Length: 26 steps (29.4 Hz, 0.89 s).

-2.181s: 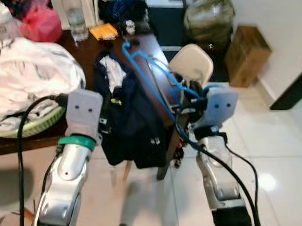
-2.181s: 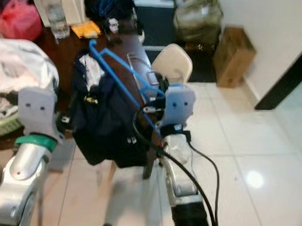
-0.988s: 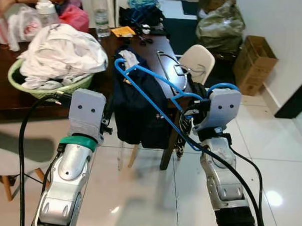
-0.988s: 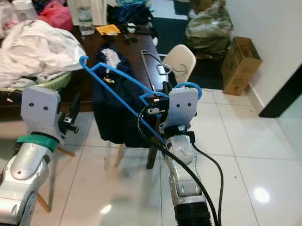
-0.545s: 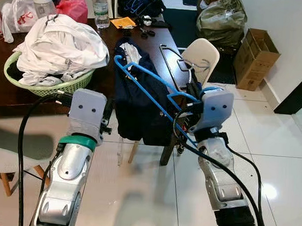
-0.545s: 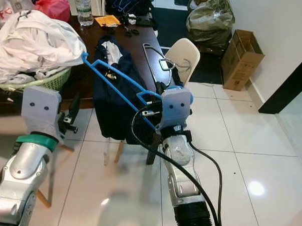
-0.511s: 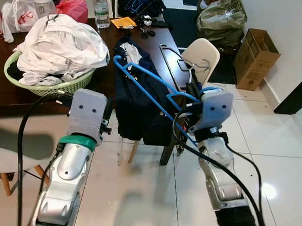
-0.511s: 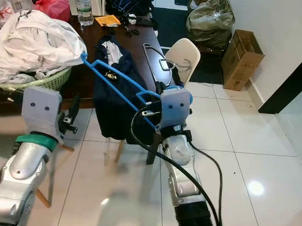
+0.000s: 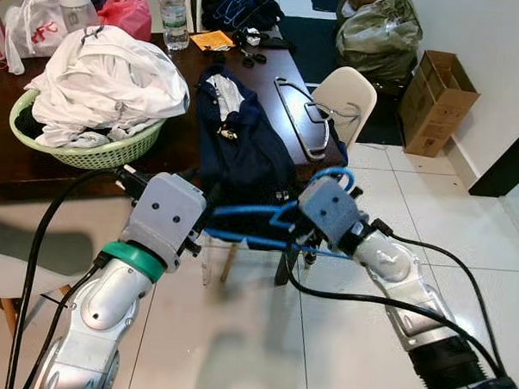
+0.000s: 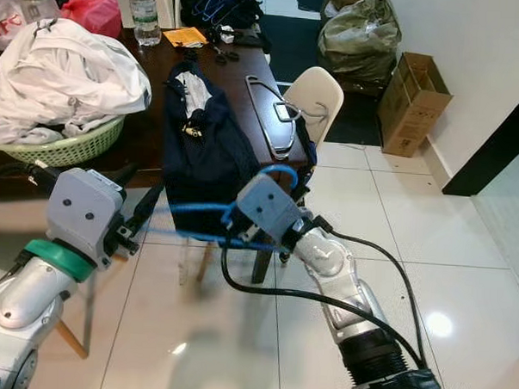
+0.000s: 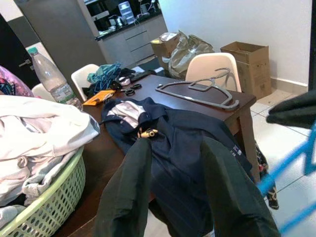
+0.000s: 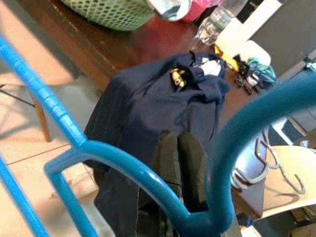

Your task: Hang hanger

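The blue hanger [image 9: 256, 227], judged light, stiff and somewhat slick plastic, is held level in front of the worktop [image 9: 173, 113] by the right pincer [image 12: 180, 170] closed at its neck, the best hold, while the left pincer [image 11: 177, 190] waits spread wide.

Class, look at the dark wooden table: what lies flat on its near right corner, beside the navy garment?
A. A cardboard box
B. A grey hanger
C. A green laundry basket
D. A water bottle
B. A grey hanger lies flat on the table corner next to the navy garment; the green basket and bottle stand farther left and back, and the cardboard box is on the floor.
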{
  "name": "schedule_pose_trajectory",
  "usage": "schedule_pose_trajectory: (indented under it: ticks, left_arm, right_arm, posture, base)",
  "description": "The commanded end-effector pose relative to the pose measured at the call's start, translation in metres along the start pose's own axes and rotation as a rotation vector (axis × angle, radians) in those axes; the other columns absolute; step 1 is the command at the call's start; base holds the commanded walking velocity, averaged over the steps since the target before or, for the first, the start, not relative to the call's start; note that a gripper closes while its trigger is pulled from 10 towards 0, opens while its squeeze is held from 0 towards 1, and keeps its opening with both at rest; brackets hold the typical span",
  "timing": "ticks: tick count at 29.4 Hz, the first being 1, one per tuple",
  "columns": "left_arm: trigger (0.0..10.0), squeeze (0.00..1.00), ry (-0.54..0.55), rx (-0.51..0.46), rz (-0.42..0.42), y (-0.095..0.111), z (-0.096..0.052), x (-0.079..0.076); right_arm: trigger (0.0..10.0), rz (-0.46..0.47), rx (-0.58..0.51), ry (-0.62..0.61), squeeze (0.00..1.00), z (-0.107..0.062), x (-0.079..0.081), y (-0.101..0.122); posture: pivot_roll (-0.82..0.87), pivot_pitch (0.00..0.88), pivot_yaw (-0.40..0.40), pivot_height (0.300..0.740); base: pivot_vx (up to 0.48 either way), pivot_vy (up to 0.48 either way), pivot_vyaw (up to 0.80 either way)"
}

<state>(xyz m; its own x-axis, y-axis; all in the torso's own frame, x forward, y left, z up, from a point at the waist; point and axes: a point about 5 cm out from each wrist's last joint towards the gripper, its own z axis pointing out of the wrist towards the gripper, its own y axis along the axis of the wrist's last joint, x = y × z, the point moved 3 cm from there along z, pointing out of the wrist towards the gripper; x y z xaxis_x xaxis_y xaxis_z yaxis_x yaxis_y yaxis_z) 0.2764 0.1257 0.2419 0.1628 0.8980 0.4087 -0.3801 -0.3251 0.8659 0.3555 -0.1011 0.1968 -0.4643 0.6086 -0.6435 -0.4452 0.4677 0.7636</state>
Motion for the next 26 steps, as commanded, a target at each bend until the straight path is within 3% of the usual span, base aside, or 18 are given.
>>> schedule_pose_trajectory:
  ticks: [1, 2, 3, 7, 8, 10, 14, 16, 20, 21, 23, 26]
  left_arm:
    - [10.0, 0.0, -0.043, 0.008, 0.017, 0.001, -0.004, -0.004]
    - [10.0, 0.0, -0.043, 0.008, 0.017, 0.001, -0.004, -0.004]
    - [10.0, 1.0, -0.101, 0.019, -0.029, 0.001, -0.008, -0.008]
    - [10.0, 1.0, -0.18, 0.044, -0.117, 0.002, -0.015, -0.013]
    - [10.0, 1.0, -0.248, 0.064, -0.229, 0.006, -0.022, -0.012]
    - [10.0, 1.0, -0.279, 0.069, -0.26, 0.007, -0.026, -0.012]
    - [10.0, 1.0, -0.378, 0.088, -0.251, 0.01, -0.038, -0.009]
    - [10.0, 1.0, -0.438, 0.119, -0.199, 0.009, -0.046, -0.002]
    - [10.0, 1.0, -0.498, 0.147, -0.152, 0.009, -0.054, 0.001]
    - [10.0, 0.0, -0.544, 0.161, -0.126, 0.01, -0.058, 0.001]
    - [10.0, 0.0, -0.587, 0.168, -0.094, 0.011, -0.061, 0.001]
    - [10.0, 0.0, -0.697, 0.189, -0.142, 0.015, -0.068, -0.003]
  right_arm:
    - [10.0, 0.026, -0.003, 0.018, 0.0, 0.002, 0.001, -0.003]
    - [10.0, 0.026, -0.003, 0.018, 0.0, 0.002, 0.001, -0.003]
    - [10.0, 0.049, -0.024, 0.006, 0.0, 0.005, 0.0, 0.0]
    - [10.0, 0.067, -0.07, -0.007, 0.0, 0.009, 0.001, 0.006]
    - [10.0, 0.059, -0.154, 0.01, 0.0, 0.007, 0.002, 0.018]
    - [10.0, 0.047, -0.186, 0.021, 0.0, 0.006, 0.003, 0.022]
    - [10.0, 0.028, -0.252, 0.108, 0.0, 0.001, 0.013, 0.034]
    - [10.0, -0.034, -0.282, 0.195, 0.0, -0.005, 0.025, 0.039]
    - [10.0, -0.079, -0.294, 0.243, 0.0, -0.008, 0.032, 0.041]
    - [10.0, -0.1, -0.297, 0.265, 0.0, -0.008, 0.037, 0.04]
    - [10.0, -0.128, -0.302, 0.289, 0.0, -0.007, 0.043, 0.04]
    - [10.0, -0.155, -0.336, 0.327, 0.0, -0.003, 0.055, 0.044]
  posture:
    - [0.02, 0.079, 0.037, 0.74]
    - [0.02, 0.079, 0.037, 0.74]
    - [0.02, 0.081, 0.037, 0.74]
    - [0.03, 0.082, 0.039, 0.74]
    - [0.03, 0.086, 0.045, 0.74]
    - [0.03, 0.086, 0.045, 0.74]
    - [0.03, 0.09, 0.054, 0.74]
    - [0.03, 0.092, 0.058, 0.74]
    - [0.03, 0.094, 0.058, 0.74]
    - [0.04, 0.094, 0.058, 0.74]
    - [0.04, 0.093, 0.056, 0.74]
    - [0.04, 0.093, 0.053, 0.74]
  base:
    - [0.0, 0.0, 0.0]
    - [0.0, 0.0, 0.0]
    - [0.0, 0.0, 0.0]
    - [0.0, 0.0, 0.0]
    - [0.0, 0.0, 0.0]
    - [0.0, 0.0, 0.0]
    - [0.0, 0.0, 0.0]
    - [0.0, 0.0, 0.0]
    - [0.0, 0.0, 0.0]
    - [0.0, 0.0, 0.0]
    - [0.0, 0.0, 0.0]
    - [0.0, 0.0, 0.0]
